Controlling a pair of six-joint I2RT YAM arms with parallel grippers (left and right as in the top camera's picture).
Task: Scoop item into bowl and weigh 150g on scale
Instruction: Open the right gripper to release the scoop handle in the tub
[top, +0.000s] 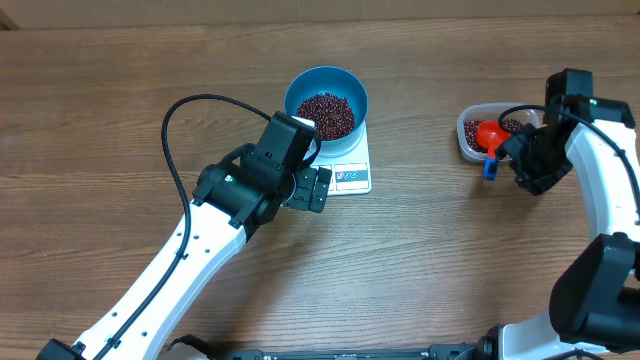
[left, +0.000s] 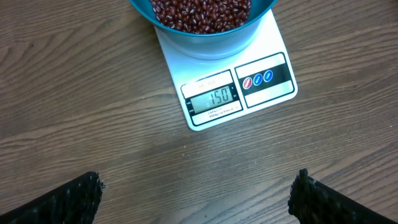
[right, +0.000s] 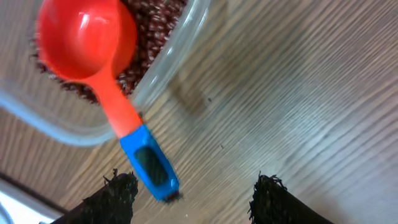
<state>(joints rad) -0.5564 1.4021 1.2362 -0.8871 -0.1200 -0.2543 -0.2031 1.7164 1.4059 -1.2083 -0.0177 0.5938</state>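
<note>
- Left wrist view gives me the number I want: the scale's (left: 273, 93) display (left: 214, 98) reads 150. The small print beneath it is too fine to read, and I see no brand name.
- Blue bowl (top: 326, 78) sits on the far end of the scale, with the beans (top: 325, 115) heaped inside.
- Left gripper (left: 198, 180) hovers near the scale, jaws wide and holding nothing.
- Over on the right, the red scoop (right: 87, 37) lies with its cup in the clear tub (right: 180, 56) and its blue handle tip (right: 149, 165) sticking out over the rim.
- Right gripper (right: 196, 183) has its jaws apart around that tip and is not clamping it.
- My call is that the weighing looks finished. Next I'd lift both arms clear without nudging the bowl or scale.
</note>
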